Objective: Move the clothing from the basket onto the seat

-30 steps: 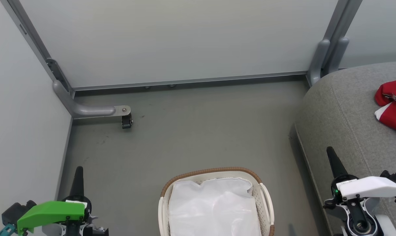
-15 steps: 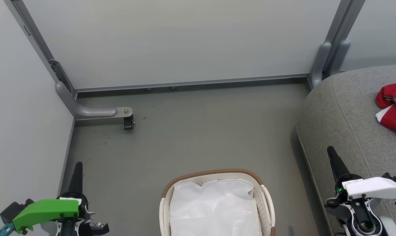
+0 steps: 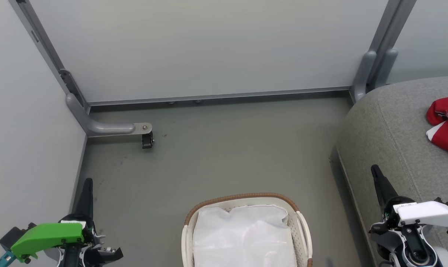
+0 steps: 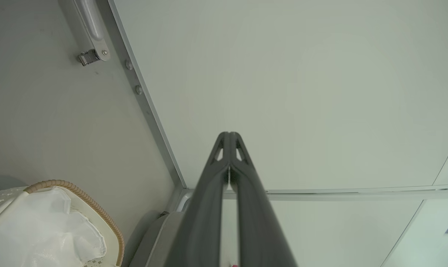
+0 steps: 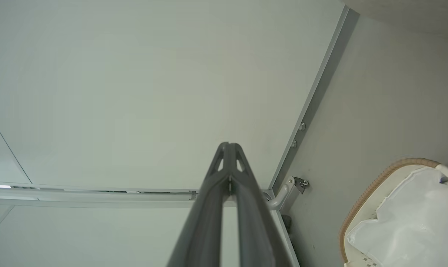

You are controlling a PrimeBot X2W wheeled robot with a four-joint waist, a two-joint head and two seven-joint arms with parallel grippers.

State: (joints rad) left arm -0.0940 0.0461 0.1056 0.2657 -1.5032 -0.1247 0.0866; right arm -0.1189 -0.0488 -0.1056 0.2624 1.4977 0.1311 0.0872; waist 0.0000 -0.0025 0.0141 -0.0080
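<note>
Head view shifted slightly, things unmoved. Red thin-fabric clothing (image 3: 446,126) on grey upholstered seat (image 3: 387,141): light, limp; pinch raised fold. Left fingers (image 3: 86,196), right fingers (image 3: 381,185) clenched, empty.

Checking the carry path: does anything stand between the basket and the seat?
Nothing visible does. Only floor lies between the basket and the seat to its right. The basket shows just its white liner, and red clothing already lies on the seat.
</note>
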